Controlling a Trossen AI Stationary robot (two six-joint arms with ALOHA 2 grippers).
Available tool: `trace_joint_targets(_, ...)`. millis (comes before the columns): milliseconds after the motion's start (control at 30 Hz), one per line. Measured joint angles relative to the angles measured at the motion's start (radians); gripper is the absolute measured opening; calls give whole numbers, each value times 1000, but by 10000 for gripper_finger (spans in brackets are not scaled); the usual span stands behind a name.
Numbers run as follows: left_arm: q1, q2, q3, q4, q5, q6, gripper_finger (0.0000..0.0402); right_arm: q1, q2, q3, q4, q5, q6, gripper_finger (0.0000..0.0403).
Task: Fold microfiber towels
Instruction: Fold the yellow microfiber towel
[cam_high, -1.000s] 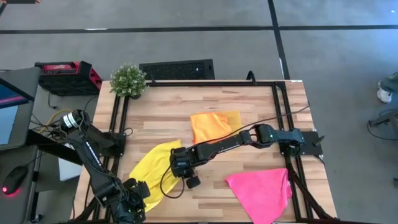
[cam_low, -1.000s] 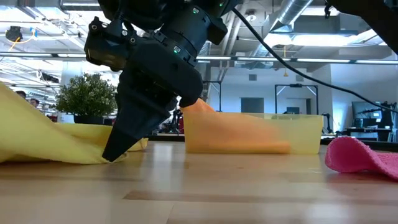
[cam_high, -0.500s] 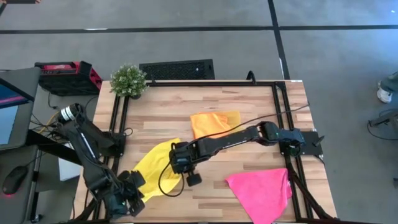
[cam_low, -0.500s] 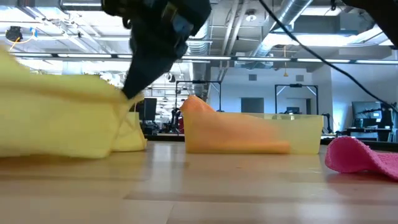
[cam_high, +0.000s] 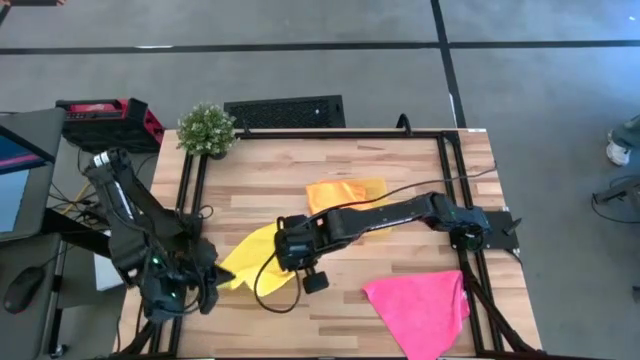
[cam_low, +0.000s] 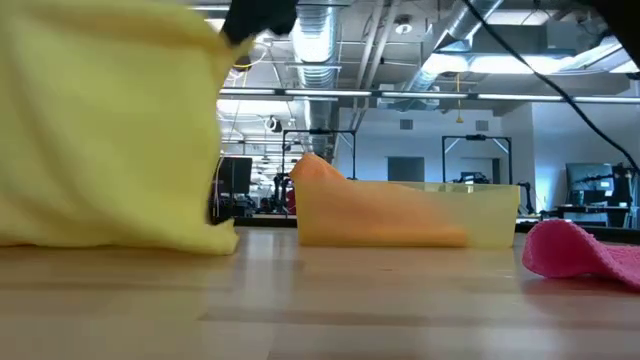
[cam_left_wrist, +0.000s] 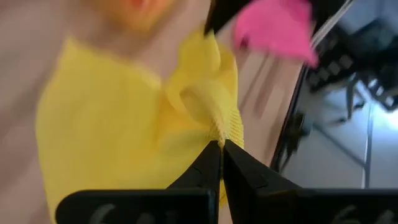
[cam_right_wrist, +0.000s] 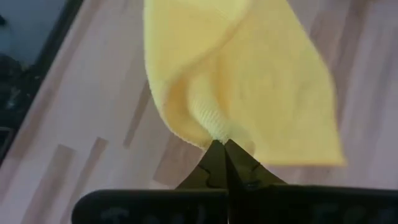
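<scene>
Both pincers grip the yellow towel, lifted off the counter beside the tray: left pincer clenched on 1 corner, right pincer on another. Each bite looks thin; pulling apart could slip a corner free, spoiling the fold.

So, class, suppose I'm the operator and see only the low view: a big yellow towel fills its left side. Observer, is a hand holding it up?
Observer: Yes. The left hand is shut on a bunched edge of the yellow towel, at the table's left side.
Operator: And the right hand?
Observer: The right hand is shut on another edge of the same towel, nearer the table's middle.
Operator: Is the pink towel folded?
Observer: From above, the pink towel lies spread out by the table's right edge, apart from both hands.
</scene>
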Motion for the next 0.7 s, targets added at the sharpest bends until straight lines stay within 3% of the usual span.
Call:
trace_joint_targets(200,25,-64,0,129,-221,316,0,21,-108,2,-11,43,-17,1)
trace_joint_targets(333,54,-119,0,240,-287,543,0,38,-183,1,-14,103,-17,0)
trace_joint_targets(533,81,-203,35,298,-275,767,0,49,-259,2,-20,138,52,0)
trace_joint_targets(700,81,-225,163,114,-118,812,0,48,-291,2,-36,142,143,0)
